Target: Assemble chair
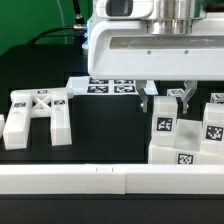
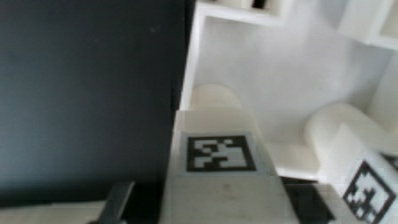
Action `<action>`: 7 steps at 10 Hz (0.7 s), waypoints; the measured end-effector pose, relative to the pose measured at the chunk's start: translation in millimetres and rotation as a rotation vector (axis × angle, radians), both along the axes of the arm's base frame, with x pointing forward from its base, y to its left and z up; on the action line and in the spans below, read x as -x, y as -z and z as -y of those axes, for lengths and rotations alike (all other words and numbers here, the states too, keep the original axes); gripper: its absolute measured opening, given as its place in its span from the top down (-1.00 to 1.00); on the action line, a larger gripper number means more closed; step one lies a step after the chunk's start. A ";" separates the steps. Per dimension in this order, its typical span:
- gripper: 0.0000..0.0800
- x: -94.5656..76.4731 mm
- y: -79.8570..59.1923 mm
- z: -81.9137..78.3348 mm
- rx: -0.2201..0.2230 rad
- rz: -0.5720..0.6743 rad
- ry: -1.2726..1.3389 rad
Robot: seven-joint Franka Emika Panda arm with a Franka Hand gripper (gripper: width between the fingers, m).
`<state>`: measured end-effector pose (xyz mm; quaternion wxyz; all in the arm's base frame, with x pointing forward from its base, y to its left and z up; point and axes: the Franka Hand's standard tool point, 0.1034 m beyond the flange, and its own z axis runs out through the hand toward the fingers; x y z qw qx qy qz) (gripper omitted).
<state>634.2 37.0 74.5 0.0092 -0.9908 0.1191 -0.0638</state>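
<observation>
The chair's parts are chunky white pieces with black-and-white tags. An H-shaped piece (image 1: 35,115) lies at the exterior view's left. A cluster of upright white blocks (image 1: 185,145) stands at the right. My gripper (image 1: 168,108) hangs over the cluster's left post (image 1: 164,127), its jaws partly closed and gripping the post's top. In the wrist view the tagged post (image 2: 219,150) runs between my dark fingers (image 2: 121,202). My gripper (image 2: 217,208) holds the tagged post. A second rounded white part (image 2: 342,135) stands beside the post.
The marker board (image 1: 110,87) lies flat at the back, behind the gripper. A long white rail (image 1: 100,180) runs along the front edge. The black table (image 1: 110,130) shows between the H-shaped piece and the cluster. The arm's white body (image 1: 150,45) fills the top.
</observation>
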 end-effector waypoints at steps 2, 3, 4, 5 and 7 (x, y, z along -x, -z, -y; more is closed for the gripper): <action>0.27 2.3 0.5 -4.0 -0.030 -0.019 0.195; 0.27 2.4 0.7 -4.5 -0.048 -0.020 0.312; 0.27 2.4 0.7 -5.3 -0.058 -0.021 0.388; 0.27 2.5 0.8 -6.6 -0.068 -0.022 0.460; 0.27 2.7 0.8 -9.9 -0.091 -0.024 0.603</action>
